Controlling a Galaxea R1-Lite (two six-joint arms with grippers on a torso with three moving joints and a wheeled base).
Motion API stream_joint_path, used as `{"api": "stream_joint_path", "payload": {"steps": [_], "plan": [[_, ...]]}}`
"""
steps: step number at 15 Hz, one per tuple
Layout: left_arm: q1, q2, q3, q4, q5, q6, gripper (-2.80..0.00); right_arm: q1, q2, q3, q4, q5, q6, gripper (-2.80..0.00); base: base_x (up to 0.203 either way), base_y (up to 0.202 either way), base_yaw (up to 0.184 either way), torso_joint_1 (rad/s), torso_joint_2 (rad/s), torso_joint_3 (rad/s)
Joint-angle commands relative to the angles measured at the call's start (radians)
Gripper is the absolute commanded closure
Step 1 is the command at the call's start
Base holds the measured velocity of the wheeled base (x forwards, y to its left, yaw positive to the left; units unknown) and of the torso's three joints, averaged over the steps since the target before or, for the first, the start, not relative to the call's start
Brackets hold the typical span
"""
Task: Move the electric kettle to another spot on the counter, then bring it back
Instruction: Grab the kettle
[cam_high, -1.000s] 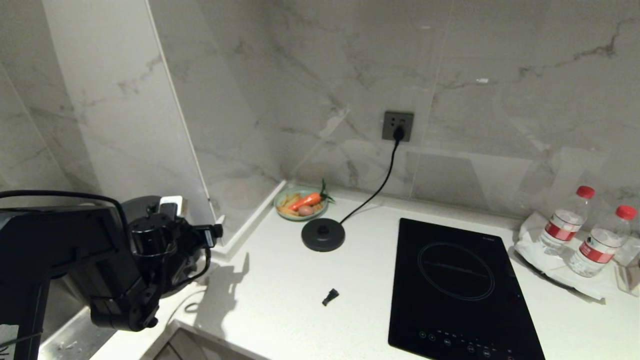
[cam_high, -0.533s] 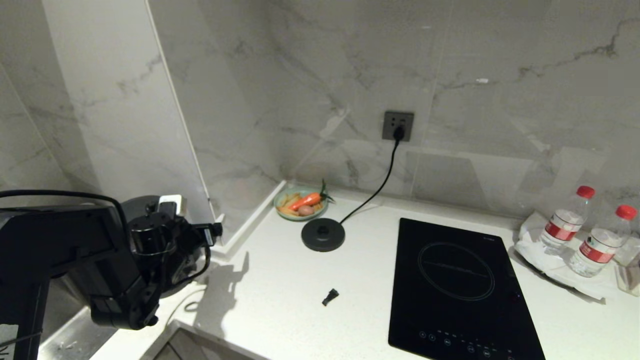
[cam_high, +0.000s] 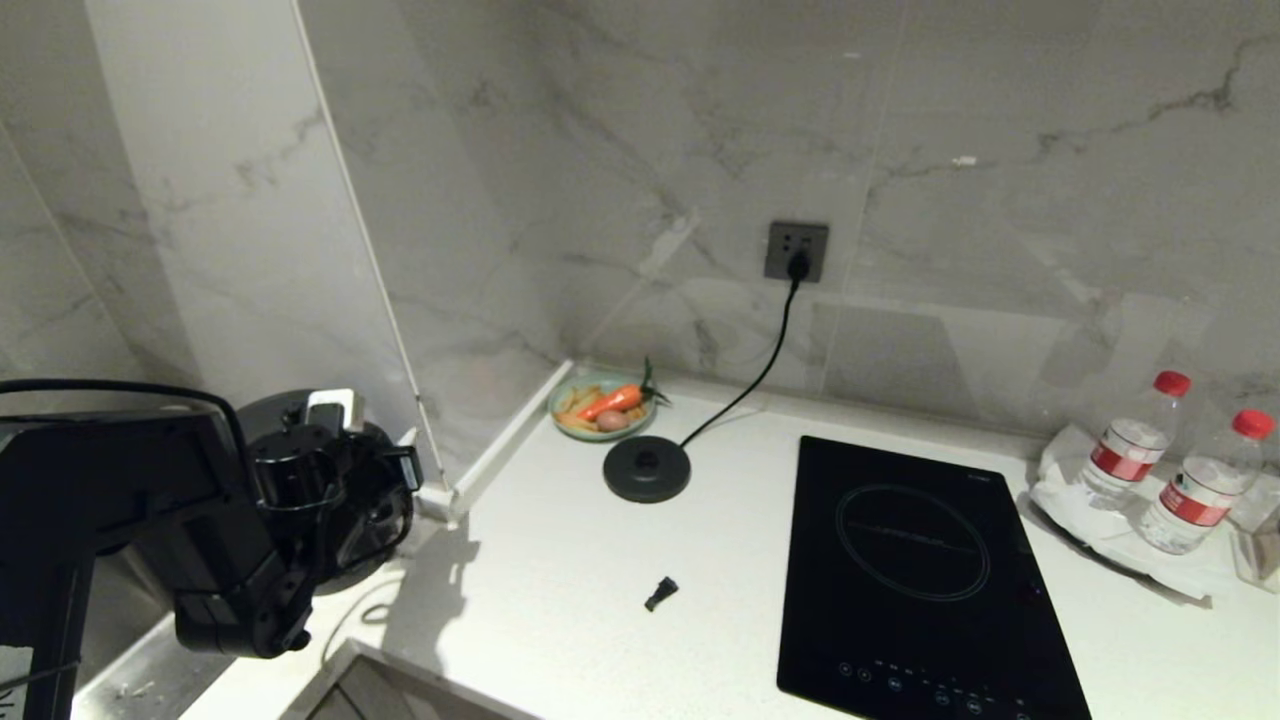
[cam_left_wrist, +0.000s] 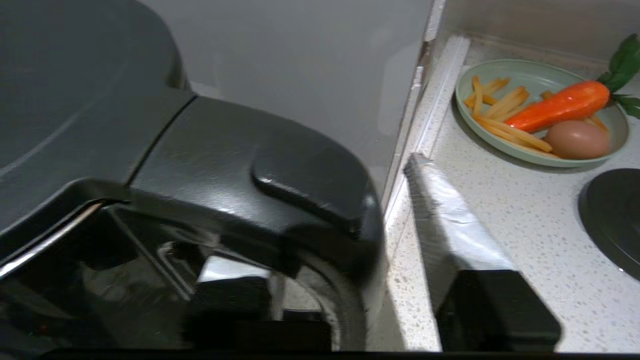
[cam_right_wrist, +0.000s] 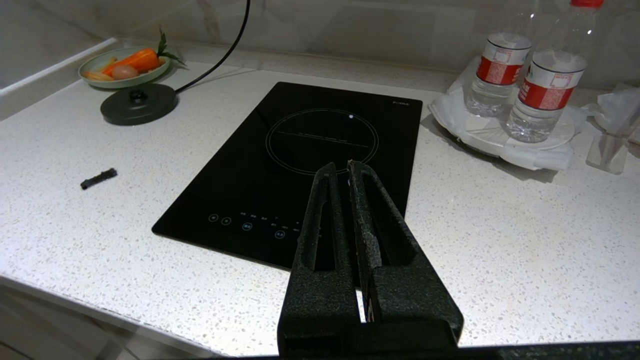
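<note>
Straddling the loop handle, the left gripper (cam_left_wrist: 345, 280) closes around the electric kettle (cam_left_wrist: 150, 150) at the counter's (cam_high: 560, 560) nine-o'clock end; the left wrist view shows its glossy black lid and handle, which the arm partly hides from the head view. Farther right, the right gripper (cam_right_wrist: 340, 172) hangs with fingers pressed together in front of the hob (cam_right_wrist: 310, 165).
</note>
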Motion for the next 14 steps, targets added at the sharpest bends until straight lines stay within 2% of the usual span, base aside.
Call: {"api": "stream_joint_path", "payload": {"steps": [1, 9, 14], "plan": [[0.006, -0.002, -0.001, -0.01, 0.001, -0.001, 0.0, 0.0, 0.0, 0.001, 0.0, 0.0, 0.0, 0.0, 0.0, 0.0, 0.0, 0.0, 0.0, 0.0], [0.02, -0.05, -0.029, -0.004, 0.001, 0.006, 0.0, 0.0, 0.0, 0.002, 0.001, 0.001, -0.005, 0.0, 0.0, 0.0, 0.0, 0.0, 0.0, 0.0], [0.019, -0.147, -0.051, 0.074, -0.001, 0.027, 0.0, 0.0, 0.0, 0.0, 0.004, 0.002, -0.019, 0.0, 0.0, 0.0, 0.0, 0.0, 0.0, 0.0]]}}
